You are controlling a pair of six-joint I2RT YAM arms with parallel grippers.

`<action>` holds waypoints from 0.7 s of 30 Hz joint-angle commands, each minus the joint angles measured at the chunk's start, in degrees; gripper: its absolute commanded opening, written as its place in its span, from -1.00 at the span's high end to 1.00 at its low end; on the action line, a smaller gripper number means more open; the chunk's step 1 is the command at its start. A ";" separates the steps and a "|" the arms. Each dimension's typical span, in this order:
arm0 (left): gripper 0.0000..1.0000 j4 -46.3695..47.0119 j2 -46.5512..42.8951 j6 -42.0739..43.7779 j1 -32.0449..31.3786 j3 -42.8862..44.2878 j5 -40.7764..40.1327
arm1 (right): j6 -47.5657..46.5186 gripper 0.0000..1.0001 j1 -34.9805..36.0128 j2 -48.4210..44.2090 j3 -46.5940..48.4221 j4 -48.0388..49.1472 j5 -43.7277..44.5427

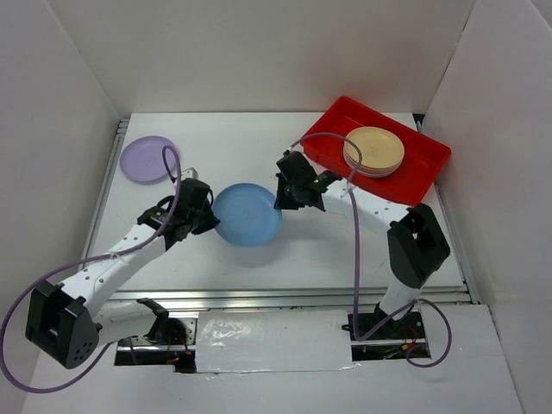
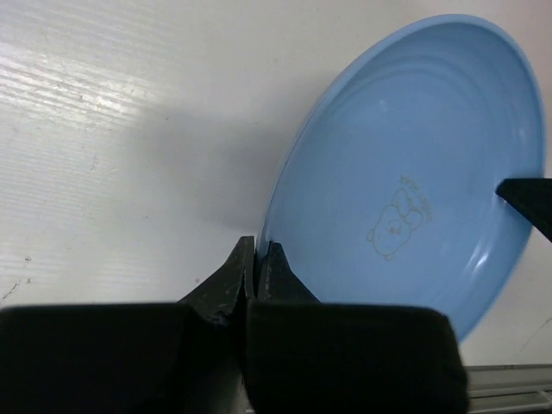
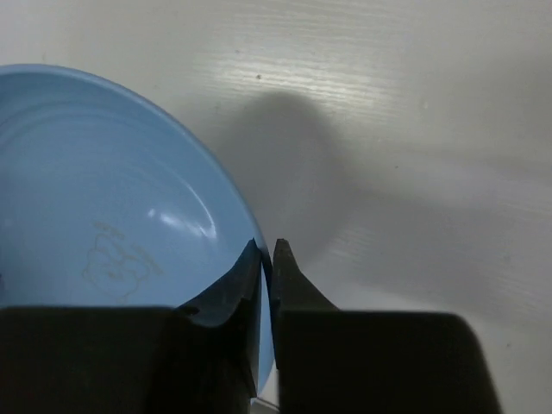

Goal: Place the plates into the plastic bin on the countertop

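Note:
A light blue plate (image 1: 247, 214) hangs tilted just above the middle of the countertop (image 1: 250, 142), gripped from both sides. My left gripper (image 1: 211, 217) is shut on its left rim; in the left wrist view the jaws (image 2: 259, 252) pinch the edge of this plate (image 2: 405, 172). My right gripper (image 1: 281, 197) is shut on the opposite rim, which the right wrist view shows between the fingers (image 3: 269, 252) of the gripper. A lilac plate (image 1: 148, 159) lies at the far left. The red plastic bin (image 1: 424, 164) at the back right holds a stack topped by a yellow-orange plate (image 1: 373, 148).
White walls enclose the countertop on three sides. A metal rail (image 1: 285, 296) runs along the near edge, with both arm bases in front of it. Purple cables loop from each arm, one (image 1: 356, 250) hanging beside the right arm.

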 commanded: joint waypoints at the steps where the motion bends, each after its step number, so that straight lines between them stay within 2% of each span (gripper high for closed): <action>1: 0.94 1.91 -2.10 3.33 1.11 3.37 1.93 | 0.76 1.00 -1.67 -3.81 -2.99 2.31 1.51; 2: 0.42 1.74 -2.36 3.77 1.38 4.33 2.11 | 0.76 1.00 -2.37 -4.43 -3.53 3.18 0.64; 4: -0.25 -0.98 -3.50 3.69 2.17 5.74 0.54 | 0.85 1.00 -3.78 -6.71 -5.37 4.33 -2.43; 5: -0.98 -1.51 -4.12 3.86 2.35 6.00 -0.95 | 1.03 1.00 -6.05 -7.50 -5.99 5.12 -3.23; 7: -0.98 -4.41 -6.74 3.78 3.31 6.97 -2.80 | 2.08 1.00 -10.52 -9.79 -7.57 5.30 -4.99; 11: -0.99 -9.95 -11.50 4.65 4.54 9.08 -7.28 | 3.14 1.00 -18.17 -12.78 -5.12 1.62 -2.71; 13: -0.99 -12.05 -13.60 6.15 4.63 10.05 -8.43 | 4.01 1.00 -25.29 -13.22 -2.58 0.82 -0.53; 18: -0.99 -13.91 -15.20 10.01 4.98 10.84 -7.56 | 6.39 1.00 -40.92 -7.09 6.89 -0.85 -0.69; 21: -0.99 -13.56 -13.97 12.82 5.42 10.84 -5.10 | 7.18 1.00 -44.82 -0.41 14.36 -4.19 -0.68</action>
